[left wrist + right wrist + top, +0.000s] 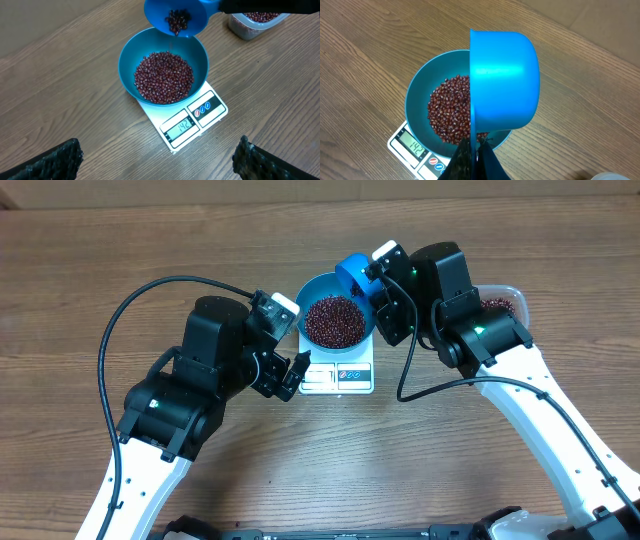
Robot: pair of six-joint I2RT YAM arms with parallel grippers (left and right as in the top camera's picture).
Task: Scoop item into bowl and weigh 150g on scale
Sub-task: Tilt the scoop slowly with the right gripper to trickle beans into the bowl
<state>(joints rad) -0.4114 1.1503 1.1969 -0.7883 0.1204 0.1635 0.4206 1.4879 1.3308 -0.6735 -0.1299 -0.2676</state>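
Right jaws clamped shut on the handle of the small blue scoop, left jaws spread wide and empty just beside the near-left corner of the scale: that is how we find the two arms at the bench.

The scoop hangs over the far rim of the blue bowl, tipped steeply so that its mouth faces down into the bowl. A small cluster of beans sits at the scoop's lower lip, and a broad heap of them covers the bowl's floor. The bowl sits on the scale and covers most of its platform. The display, as we read it from both wrist views, shows 142.

We judge the job nearly finished. The bowl is placed, most of the scooping is done, and only a small top-up is left before the target. What is left in the scoop may be enough, so the pour wants care.

The scoop's long axis runs along its handle, from the right jaws out toward the bowl, cup end leading. The scale turns its display and buttons toward the robot's side. We cannot tell its length, since most of it is hidden under the bowl. The clear tub of spare beans stands well apart, to the right.
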